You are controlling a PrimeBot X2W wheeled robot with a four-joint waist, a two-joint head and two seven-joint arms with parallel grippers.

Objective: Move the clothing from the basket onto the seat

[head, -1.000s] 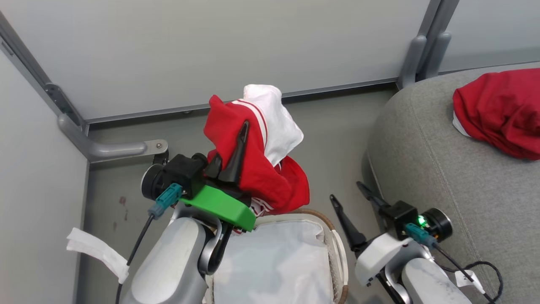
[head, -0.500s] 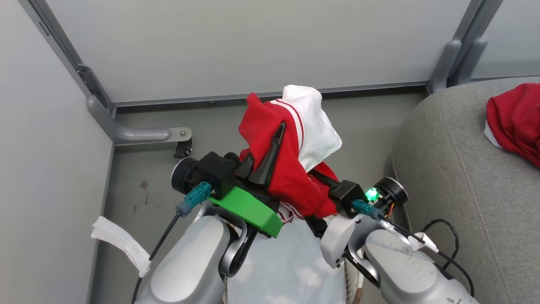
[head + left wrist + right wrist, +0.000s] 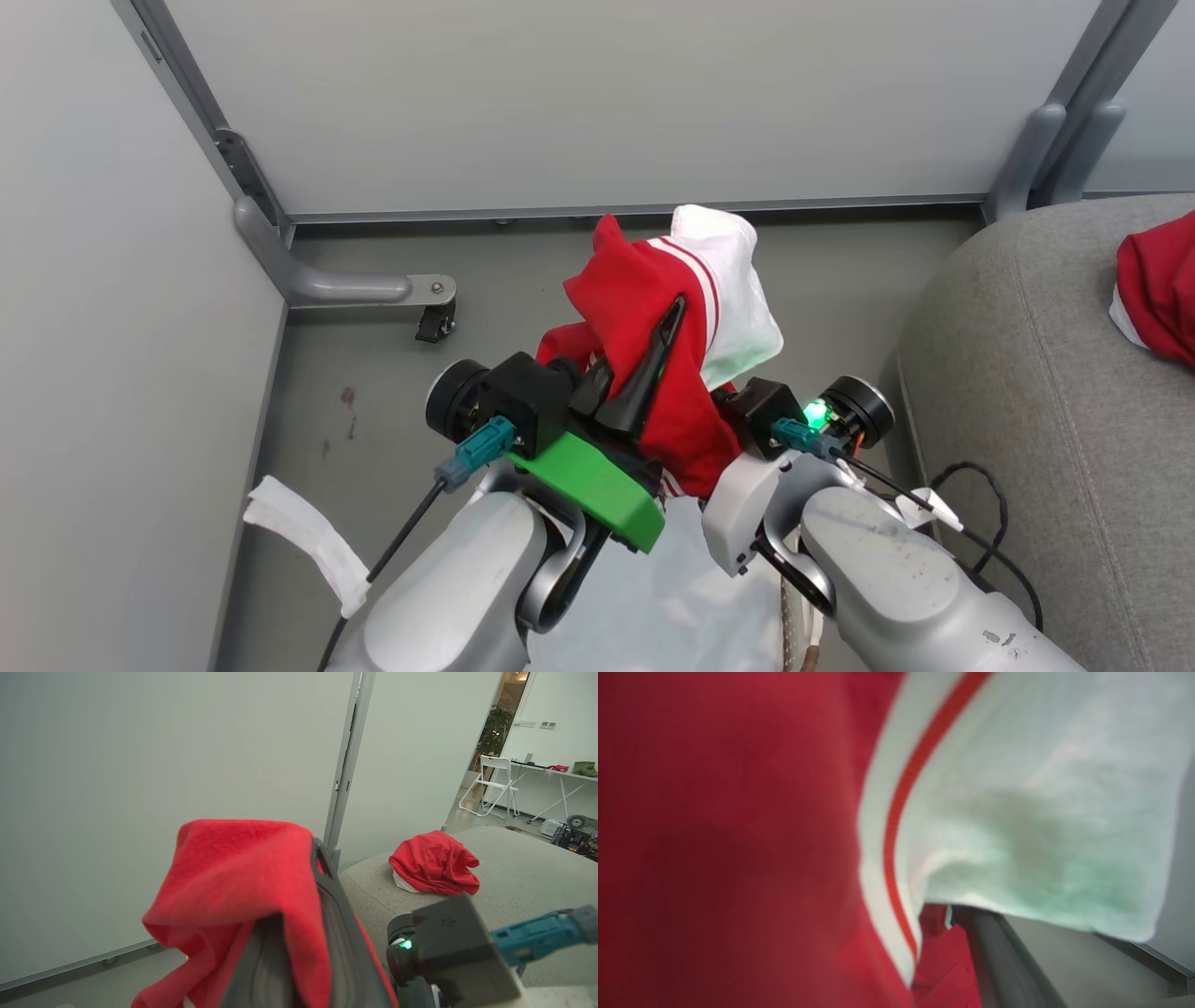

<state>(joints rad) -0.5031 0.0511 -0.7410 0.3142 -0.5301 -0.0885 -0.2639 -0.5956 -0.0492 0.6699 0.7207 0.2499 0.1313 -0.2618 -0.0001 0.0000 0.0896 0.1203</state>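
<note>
A bright red piece of clothing (image 3: pixel 644 308) with a white panel and striped trim hangs in the air, and my left gripper (image 3: pixel 667 322) is shut on it. In the left wrist view the red fabric (image 3: pixel 233 882) drapes over the left gripper's fingers (image 3: pixel 327 882). My right gripper (image 3: pixel 724 397) presses into the garment's right side, its fingertips buried in the cloth. One of its dark fingers (image 3: pixel 999 956) shows under the white panel (image 3: pixel 1017 788). The basket (image 3: pixel 792 611) lies under both arms. The grey seat (image 3: pixel 1027 420) at right carries another red garment (image 3: pixel 1158 299).
Grey partition walls stand close behind and to the left, with a metal foot and caster (image 3: pixel 434 322) on the floor. A white cloth strip (image 3: pixel 308 541) is attached to the left arm's cable. A white liner sheet (image 3: pixel 672 579) fills the basket.
My right arm has swung left from beside the seat to the held garment, and its fingers have gone into the fabric. The left gripper keeps its hold. The camera has shifted.
</note>
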